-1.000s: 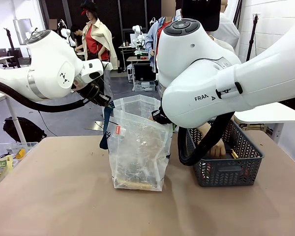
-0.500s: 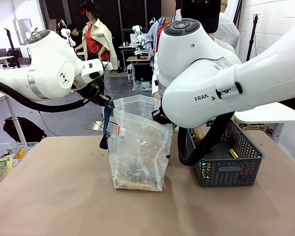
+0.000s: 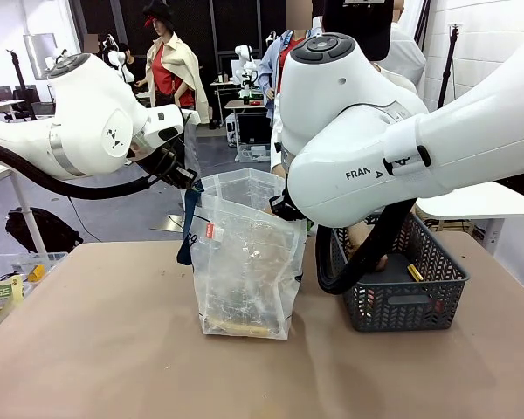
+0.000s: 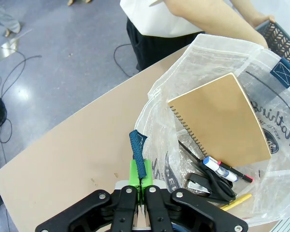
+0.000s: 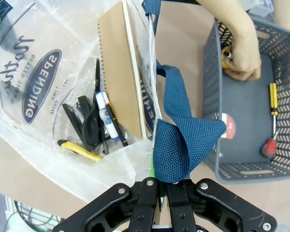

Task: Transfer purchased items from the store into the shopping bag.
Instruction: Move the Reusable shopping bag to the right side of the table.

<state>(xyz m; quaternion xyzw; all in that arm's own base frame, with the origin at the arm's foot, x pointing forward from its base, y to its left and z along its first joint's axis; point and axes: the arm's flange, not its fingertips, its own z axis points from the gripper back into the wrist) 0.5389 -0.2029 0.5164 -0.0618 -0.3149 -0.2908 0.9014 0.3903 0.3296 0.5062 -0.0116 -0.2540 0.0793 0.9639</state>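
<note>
The translucent shopping bag (image 3: 244, 262) stands upright in the middle of the desk (image 3: 96, 349), its mouth held wide from both sides. The left pincer (image 4: 140, 169) is clamped shut on one navy strap (image 4: 138, 153), green pads pressed together with the webbing between them. The right pincer (image 5: 159, 183) is likewise closed tight on the other navy strap handle (image 5: 181, 140), which folds over in a thick loop just above its fingers.

Down inside the bag a tan spiral notebook (image 4: 222, 121) leans on edge against the wall. Beside it at the bottom lie a white marker with a blue cap (image 5: 104, 104), some black-handled tools (image 5: 87, 121) that I cannot make out exactly, and a yellow stick-like cutter (image 5: 79, 150). The black oval logo (image 5: 41, 84) shows through the plastic on the bag's side.

The dark grey lattice basket (image 3: 402, 301) sits on the desk just beside the bag, towards the robot's right, partly behind the right arm's cable. The person's hand (image 5: 242, 53) reaches into its far corner, fingers closed around something small and yellow. On the basket floor lie a yellow-handled screwdriver (image 5: 273, 95), a small red-handled item (image 5: 267, 147) near one corner, and a round white-and-red piece (image 5: 227, 126) against the wall nearest the bag.
</note>
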